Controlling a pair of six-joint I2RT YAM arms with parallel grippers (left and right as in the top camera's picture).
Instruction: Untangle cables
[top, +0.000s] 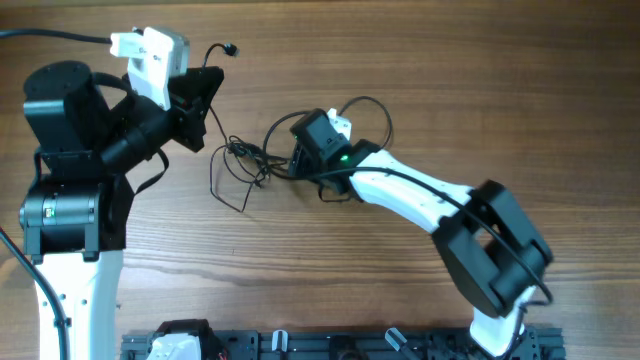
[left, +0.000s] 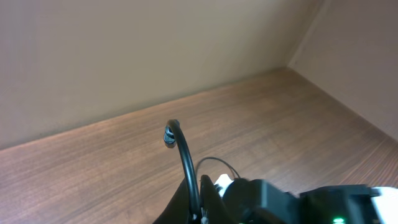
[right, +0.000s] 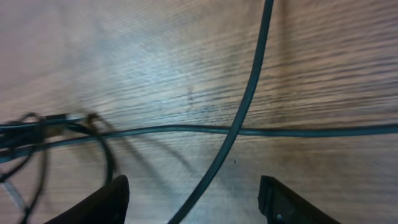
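Wood table (top: 450, 90), brown and finely grained, stretches out beneath both grippers; a plain pale wall (left: 124, 50) rises at its far edge ahead of the left gripper (top: 207, 88). That gripper is raised off the surface and pressed together on one of the thin black cables (top: 245, 160), whose small plug (top: 232, 48) curves up just beyond the fingertips. The rest of the wire trails down from it to loose, springy loops on the table between the two grippers. The right gripper (top: 300, 155) hangs low over those loops with its dark fingers (right: 109, 199) spread; two smooth round strands cross on the wood between them, neither one gripped.
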